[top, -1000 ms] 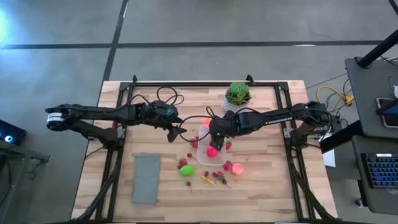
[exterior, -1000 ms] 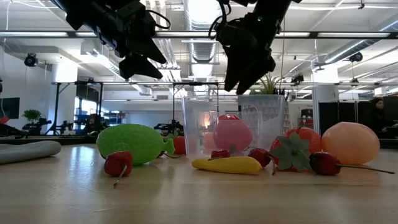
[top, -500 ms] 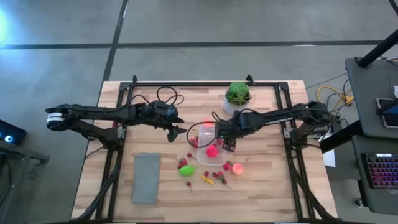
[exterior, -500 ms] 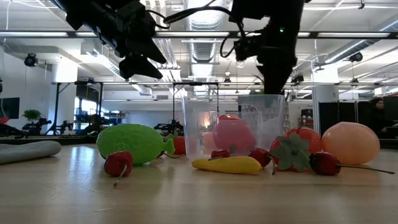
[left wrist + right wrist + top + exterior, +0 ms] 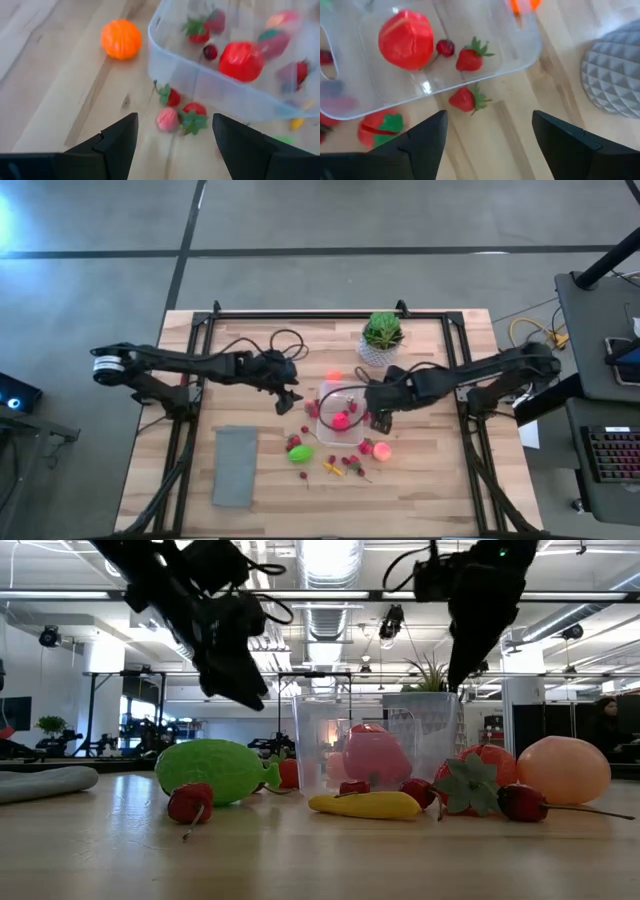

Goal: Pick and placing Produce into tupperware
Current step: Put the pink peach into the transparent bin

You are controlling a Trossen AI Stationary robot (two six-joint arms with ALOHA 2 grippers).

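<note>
Between both open claws sits the tupperware (image 5: pixel 337 408), right claw (image 5: pixel 378 418) just beside.

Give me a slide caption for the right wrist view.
Open right hand above clear tupperware holding a red ball, cherry and strawberry.

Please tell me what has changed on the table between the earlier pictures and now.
The right gripper moved away from above the clear tub to its right side, open and empty. The big red fruit it was over still lies in the tub. The left gripper shifted a little toward the tub, open and empty. The tub, the loose fruit on the table, the plant and the grey mat stayed in place.
</note>
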